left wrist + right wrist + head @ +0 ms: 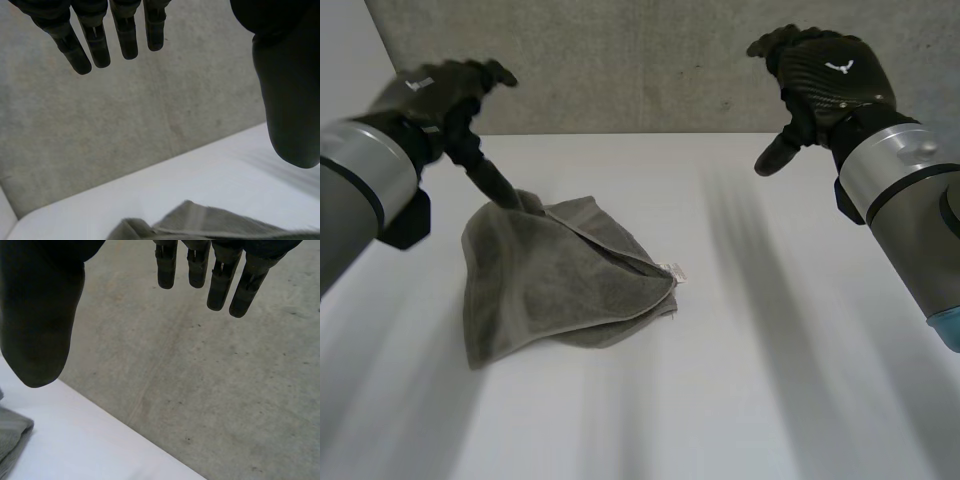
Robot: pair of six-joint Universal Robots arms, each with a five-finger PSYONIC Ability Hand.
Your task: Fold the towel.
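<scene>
A grey-green towel (560, 275) lies folded in a loose bundle on the white table (750, 400), left of the middle, with a small white label at its right tip. My left hand (440, 90) hovers above the towel's far left corner, fingers straight and holding nothing; its thumb points down toward that corner. In the left wrist view the fingers (97, 42) hang straight in front of the wall, with the towel (210, 225) below the palm. My right hand (820, 75) is raised over the table's far right edge, open and well away from the towel. A towel edge (12, 437) shows below its thumb in the right wrist view.
Beyond the table's far edge (650, 132) is a grey concrete wall (620, 60). The white tabletop stretches bare to the right of the towel and in front of it.
</scene>
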